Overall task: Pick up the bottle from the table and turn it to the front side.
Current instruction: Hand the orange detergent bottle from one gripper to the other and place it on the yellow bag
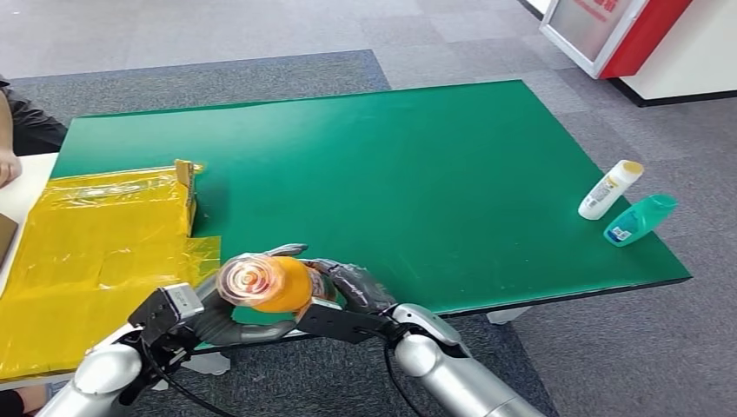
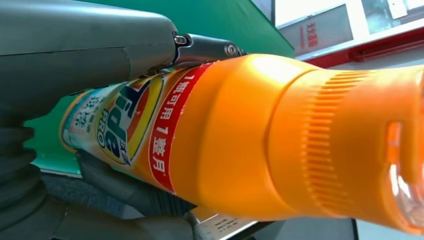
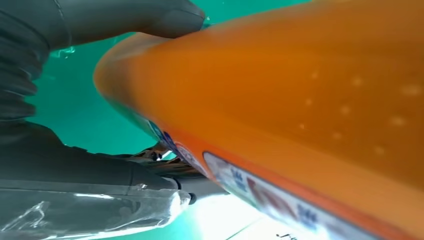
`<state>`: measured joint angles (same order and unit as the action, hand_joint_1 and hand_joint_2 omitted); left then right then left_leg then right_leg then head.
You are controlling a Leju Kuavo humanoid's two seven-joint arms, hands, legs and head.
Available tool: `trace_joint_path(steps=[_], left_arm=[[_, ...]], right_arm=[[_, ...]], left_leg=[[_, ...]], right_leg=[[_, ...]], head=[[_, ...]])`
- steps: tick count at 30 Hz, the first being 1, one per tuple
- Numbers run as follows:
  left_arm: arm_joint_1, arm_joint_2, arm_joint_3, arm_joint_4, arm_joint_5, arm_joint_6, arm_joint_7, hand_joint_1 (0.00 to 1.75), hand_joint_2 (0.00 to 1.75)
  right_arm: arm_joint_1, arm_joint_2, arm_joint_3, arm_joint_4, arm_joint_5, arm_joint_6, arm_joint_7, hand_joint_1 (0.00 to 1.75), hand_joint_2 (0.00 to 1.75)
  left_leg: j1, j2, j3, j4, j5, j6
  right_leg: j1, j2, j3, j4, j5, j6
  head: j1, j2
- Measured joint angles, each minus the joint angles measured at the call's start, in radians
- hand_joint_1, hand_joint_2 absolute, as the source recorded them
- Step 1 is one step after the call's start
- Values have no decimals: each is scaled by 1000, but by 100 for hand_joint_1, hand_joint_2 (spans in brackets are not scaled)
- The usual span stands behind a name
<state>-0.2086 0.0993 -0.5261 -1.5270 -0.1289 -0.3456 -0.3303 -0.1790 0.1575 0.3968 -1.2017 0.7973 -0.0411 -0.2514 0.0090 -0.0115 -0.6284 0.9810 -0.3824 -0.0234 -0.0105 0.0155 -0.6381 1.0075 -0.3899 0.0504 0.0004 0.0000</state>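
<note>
Head view: green desk point(image 1: 417, 165) under yellow plastic sheeting point(image 1: 96, 252) at its left part. At near edge, raised off desk, orange bottle point(image 1: 276, 284) gripped between left hand point(image 1: 228, 323) and right hand point(image 1: 352, 291), cap end toward camera. Far right: white bottle point(image 1: 610, 189) beside teal bottle point(image 1: 640, 219).
</note>
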Motion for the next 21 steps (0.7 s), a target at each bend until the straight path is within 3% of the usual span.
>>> trace_joint_path(steps=[2, 3, 15, 21], left_arm=[[1, -2, 0, -8, -17, 21, 3, 175, 175], [3, -4, 0, -14, -27, 32, 6, 175, 175], [54, -74, 28, -139, -261, 170, 79, 175, 175], [74, -90, 48, -213, -478, 217, 146, 175, 175]], right_arm=[[2, 0, -7, -1, 7, 0, 1, 32, 175], [4, 0, -10, -2, 11, 0, 2, 0, 175], [55, 2, -77, -75, 49, 12, 21, 0, 175], [87, 5, -127, -130, 59, 13, 34, 0, 175]], left_leg=[[0, 0, 0, 0, 0, 0], [0, 0, 0, 0, 0, 0], [0, 0, 0, 0, -1, 1], [0, 0, 0, 0, -1, 1]], right_leg=[[0, 0, 0, 0, 0, 0], [0, 0, 0, 0, 0, 0], [0, 0, 0, 0, 0, 0], [0, 0, 0, 0, 0, 0]], head=[[0, 0], [0, 0], [0, 0], [0, 0]])
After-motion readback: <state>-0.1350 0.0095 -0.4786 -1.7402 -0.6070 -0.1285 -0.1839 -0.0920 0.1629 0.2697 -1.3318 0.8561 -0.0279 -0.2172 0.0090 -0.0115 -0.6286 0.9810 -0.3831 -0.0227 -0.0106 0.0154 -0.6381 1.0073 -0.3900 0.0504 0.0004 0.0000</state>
